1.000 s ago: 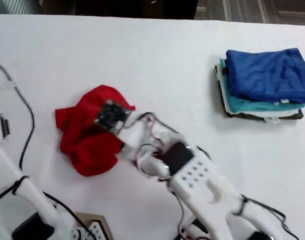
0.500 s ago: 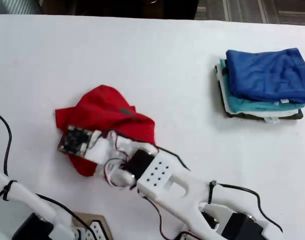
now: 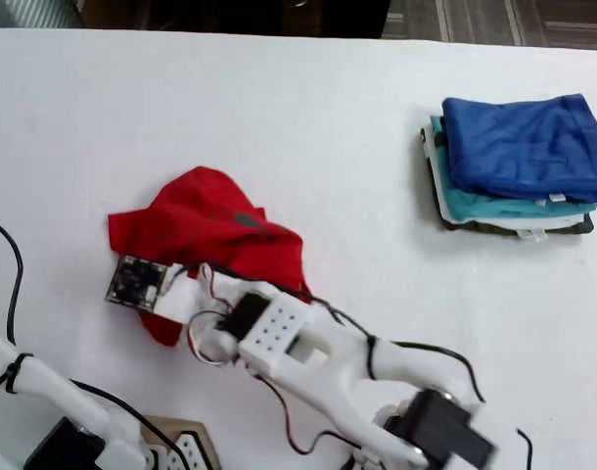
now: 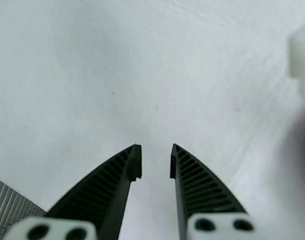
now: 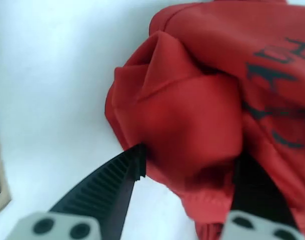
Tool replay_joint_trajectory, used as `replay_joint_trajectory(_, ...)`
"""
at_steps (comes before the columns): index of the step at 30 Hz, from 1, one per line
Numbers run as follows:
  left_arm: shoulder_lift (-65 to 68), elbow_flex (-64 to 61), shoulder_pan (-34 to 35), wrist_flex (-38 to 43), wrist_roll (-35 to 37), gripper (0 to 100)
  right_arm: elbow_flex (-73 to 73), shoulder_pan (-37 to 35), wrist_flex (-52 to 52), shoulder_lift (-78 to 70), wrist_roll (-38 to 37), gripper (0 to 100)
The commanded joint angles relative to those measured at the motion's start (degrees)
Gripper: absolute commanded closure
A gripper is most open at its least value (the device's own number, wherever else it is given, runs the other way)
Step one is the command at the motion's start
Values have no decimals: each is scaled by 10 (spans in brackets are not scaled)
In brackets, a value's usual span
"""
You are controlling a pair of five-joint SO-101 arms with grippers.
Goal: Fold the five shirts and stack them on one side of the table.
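Right claw [image 5: 191,159] straddles a bunched fold of the red shirt [image 5: 202,75].

The right arm [image 3: 279,338] stretches low from the near right edge across toward the left, and the right gripper [image 5: 192,160] has its fingers [image 5: 112,185] spread wide. The left arm [image 3: 44,387] stands at the near left corner; the left gripper [image 4: 155,160] has its fingers parted by a narrow gap.

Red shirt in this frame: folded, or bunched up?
Bunched up, not folded. The red shirt lies in an uneven, rumpled heap, apart from the folded stack; the right gripper stands open astride one lump.
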State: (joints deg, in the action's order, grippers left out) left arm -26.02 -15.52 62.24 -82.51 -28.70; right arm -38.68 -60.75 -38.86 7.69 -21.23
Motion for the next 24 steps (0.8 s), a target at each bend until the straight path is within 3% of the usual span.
replay_joint_trajectory(1, -18, 3, 7, 5, -5, 878, 42, 11, 22, -42, 2, 716)
replay_joint_trajectory(5, -19, 2, 7, 4, -5, 878, 89, 69, 18, -92, -2, 760)
replay_joint_trajectory(9, -17, 2, 5, 5, -5, 878, 111, 161, 18, -129, -2, 995)
replay_joint_trajectory(11, -16, 1, 4, 6, -4, 878, 113, 215, 18, -136, -2, 942)
replay_joint_trajectory(16, -16, 0, -23, 9, -3, 878, 114, 339, 18, -133, -2, 978)
replay_joint_trajectory(20, -16, -30, -81, 11, -2, 878, 113, 411, 5, -107, -3, 980)
replay_joint_trajectory(24, -16, -102, -160, 62, -1, 877, 113, 457, -39, -42, -3, 980)
